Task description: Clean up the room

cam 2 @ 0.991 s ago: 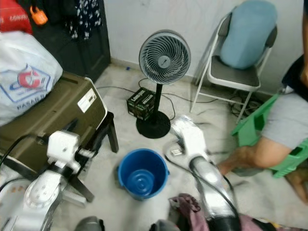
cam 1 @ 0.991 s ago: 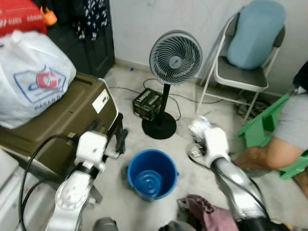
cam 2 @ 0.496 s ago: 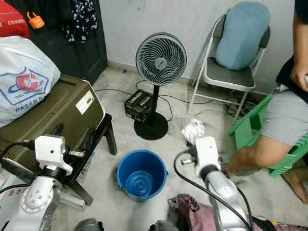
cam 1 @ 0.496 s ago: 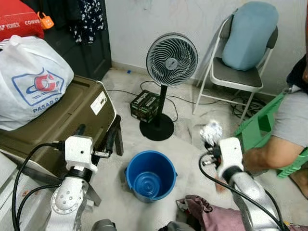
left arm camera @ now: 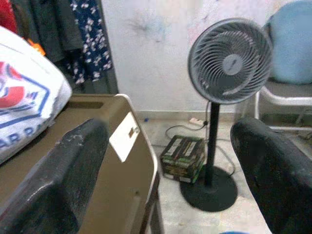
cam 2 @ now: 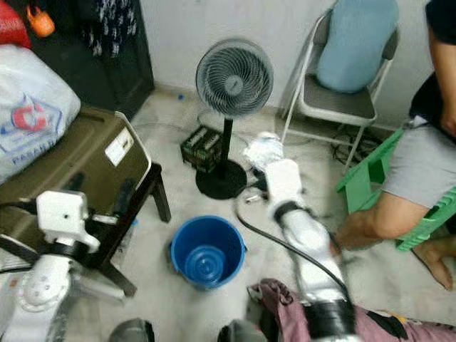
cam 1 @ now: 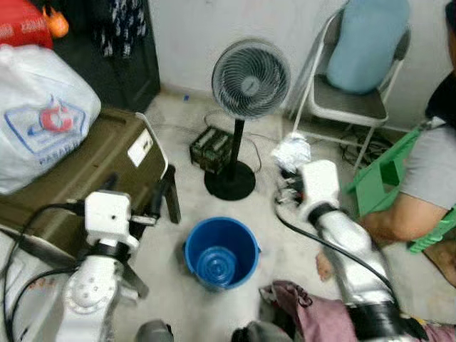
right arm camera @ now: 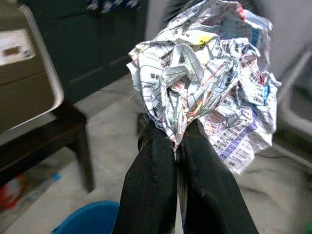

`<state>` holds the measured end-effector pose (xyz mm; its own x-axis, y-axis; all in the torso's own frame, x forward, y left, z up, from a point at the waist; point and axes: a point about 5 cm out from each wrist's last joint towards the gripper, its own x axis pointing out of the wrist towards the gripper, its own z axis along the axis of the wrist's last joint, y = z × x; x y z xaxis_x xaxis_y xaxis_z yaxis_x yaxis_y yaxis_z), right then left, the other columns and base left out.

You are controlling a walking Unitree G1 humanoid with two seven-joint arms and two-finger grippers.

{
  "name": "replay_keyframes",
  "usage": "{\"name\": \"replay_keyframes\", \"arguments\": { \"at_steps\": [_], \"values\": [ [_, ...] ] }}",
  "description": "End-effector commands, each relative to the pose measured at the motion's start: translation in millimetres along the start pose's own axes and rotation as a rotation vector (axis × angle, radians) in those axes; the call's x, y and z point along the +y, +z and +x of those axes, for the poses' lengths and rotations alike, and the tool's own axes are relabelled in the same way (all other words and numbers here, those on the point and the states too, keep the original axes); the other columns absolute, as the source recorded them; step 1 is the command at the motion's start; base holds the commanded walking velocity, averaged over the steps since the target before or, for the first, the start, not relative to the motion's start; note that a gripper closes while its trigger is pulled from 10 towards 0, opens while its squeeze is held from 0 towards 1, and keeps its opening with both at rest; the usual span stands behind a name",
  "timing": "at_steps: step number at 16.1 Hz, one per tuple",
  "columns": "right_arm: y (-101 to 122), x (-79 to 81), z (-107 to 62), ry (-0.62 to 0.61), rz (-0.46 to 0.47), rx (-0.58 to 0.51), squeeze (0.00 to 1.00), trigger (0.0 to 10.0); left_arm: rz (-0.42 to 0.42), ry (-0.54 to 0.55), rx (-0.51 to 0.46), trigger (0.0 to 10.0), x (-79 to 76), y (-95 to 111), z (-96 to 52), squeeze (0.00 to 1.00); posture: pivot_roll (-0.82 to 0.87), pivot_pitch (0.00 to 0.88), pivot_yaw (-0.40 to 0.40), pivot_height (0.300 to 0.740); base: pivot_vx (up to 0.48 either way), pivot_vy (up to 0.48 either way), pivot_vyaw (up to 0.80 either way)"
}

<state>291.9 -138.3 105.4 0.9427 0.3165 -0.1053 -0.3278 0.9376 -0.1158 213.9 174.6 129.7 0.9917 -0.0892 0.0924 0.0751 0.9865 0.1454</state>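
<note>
To the right of the blue bucket [cam 1: 221, 251], right tool [right arm camera: 178, 139] clamping crumpled newspaper [right arm camera: 204, 78].

White plastic bag [cam 1: 43, 107]: red/blue logo, text too blurred to read

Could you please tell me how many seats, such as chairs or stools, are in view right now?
2. A white metal folding chair with a blue cushion stands by the back wall, and a green plastic stool is on the robot's right, with a person sitting on it. Others may be hidden.

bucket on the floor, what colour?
Blue; the bucket shows best in the left eye view.
</note>
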Motion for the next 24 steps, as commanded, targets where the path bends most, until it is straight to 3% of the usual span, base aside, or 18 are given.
{"name": "replay_keyframes", "arguments": {
  "at_steps": [1,6,8,10,12,16,20,24],
  "values": [
    [-5,2.7,2.8,0.005,-0.003,0.029,0.00,10.0,0.015,0.002,-0.011,10.0,1.4,8,-1.9,0.00,0.04,0.177,-0.071,0.740,0.000,0.000,0.00],
    [-10,23.1,20.5,0.005,0.022,0.089,0.00,10.0,0.083,-0.012,-0.025,10.0,2.1,20,-12.9,0.00,0.10,0.196,-0.062,0.740,0.000,0.000,0.00],
    [-23,33.6,32.6,-0.023,0.056,0.194,0.00,10.0,0.128,0.057,-0.052,10.0,12.9,30,-12.9,0.00,0.12,0.227,-0.039,0.740,0.000,0.000,0.00],
    [-27,36.2,35.4,-0.025,0.054,0.221,0.00,10.0,0.121,0.062,-0.045,10.0,13.7,31,-12.8,0.00,0.12,0.234,-0.035,0.740,0.000,0.000,0.00],
    [-39,44.4,37.9,-0.038,0.058,0.295,0.00,10.0,0.138,-0.015,-0.048,10.0,5.6,38,-14.1,0.00,0.14,0.274,-0.020,0.740,0.000,0.000,0.00],
    [-45,43.2,39.1,-0.083,0.080,0.326,0.00,10.0,0.182,-0.128,-0.063,10.0,-4.7,53,-23.0,0.00,0.16,0.343,0.000,0.740,0.000,0.000,0.00],
    [-50,47.5,42.7,-0.107,0.066,0.358,0.00,10.0,0.151,-0.162,-0.015,10.0,-16.1,52,-35.0,0.00,0.18,0.390,0.007,0.740,0.000,0.000,0.00],
    [-57,43.0,49.9,-0.169,0.053,0.409,0.00,10.0,0.154,-0.186,0.043,10.0,-16.7,49,-49.4,0.00,0.20,0.412,0.012,0.740,0.000,0.000,0.00]
  ]
}}
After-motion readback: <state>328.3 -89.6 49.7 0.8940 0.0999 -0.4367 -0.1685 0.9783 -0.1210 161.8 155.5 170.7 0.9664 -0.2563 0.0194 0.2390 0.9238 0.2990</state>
